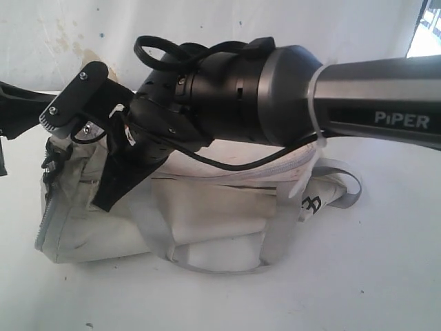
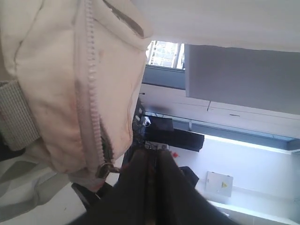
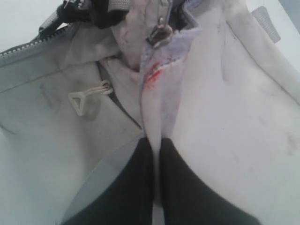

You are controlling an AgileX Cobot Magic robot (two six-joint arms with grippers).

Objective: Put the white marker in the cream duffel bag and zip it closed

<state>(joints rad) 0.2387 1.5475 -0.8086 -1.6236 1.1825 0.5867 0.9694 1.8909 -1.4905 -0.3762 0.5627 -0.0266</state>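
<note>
Zipping step, I judge. My right gripper (image 3: pixel 152 143) is clamped on a fold of the cream duffel bag (image 3: pixel 225 117). My left gripper (image 2: pixel 152 154) is closed on the bag's zipper pull (image 2: pixel 105 168). The white marker is unseen, probably inside the bag. Next, I must keep drawing that pull along.

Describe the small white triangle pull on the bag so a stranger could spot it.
Find the cream bag. On its side panel, beside the fold pinched by the right pincer, a short pocket zip ends in the pull. Unlike the dark metal slider nearby, it is a hollow white triangle on a cord.
</note>
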